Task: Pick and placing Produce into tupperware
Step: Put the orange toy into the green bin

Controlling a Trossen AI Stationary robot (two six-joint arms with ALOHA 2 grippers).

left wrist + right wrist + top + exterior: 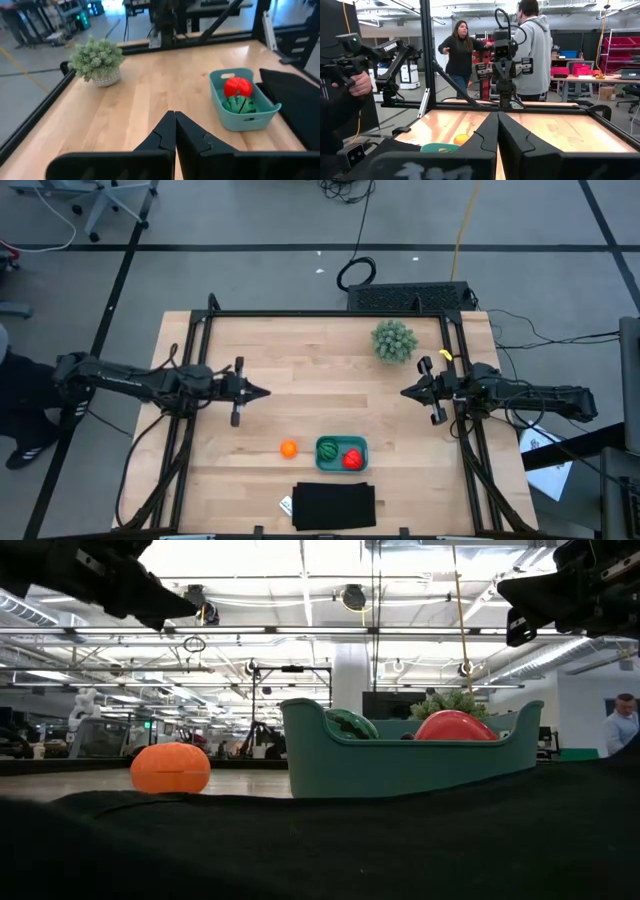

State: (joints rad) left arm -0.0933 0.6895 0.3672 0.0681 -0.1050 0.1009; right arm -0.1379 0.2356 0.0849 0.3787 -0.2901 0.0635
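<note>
Both arms hang above the wooden bench [300, 360], apart from everything on it. The left end effector [262, 392] sits at the left-centre of the overhead frame, its fingers pressed together into a point and holding nothing. The right end effector [406, 392] mirrors it at the right-centre, also pressed together and empty.

Low in the middle of the overhead frame stands the teal tupperware [341, 465]. Inside it lie the dark green striped round one [328, 450] on its left side and the red roundish one [352, 459] on its right, just beside each other. The orange ball [288, 448] rests on the bare wood just left of the container, outside it and not touching it.

Just below the tupperware lies a flat black rectangle [334, 506]. A fuzzy pale-green plant [393, 340] stands in the upper right part of the bench.

In the right wrist view, two people [462, 50] stand in the room beyond the far edge, and a hand [352, 82] at the left holds a dark device.
</note>
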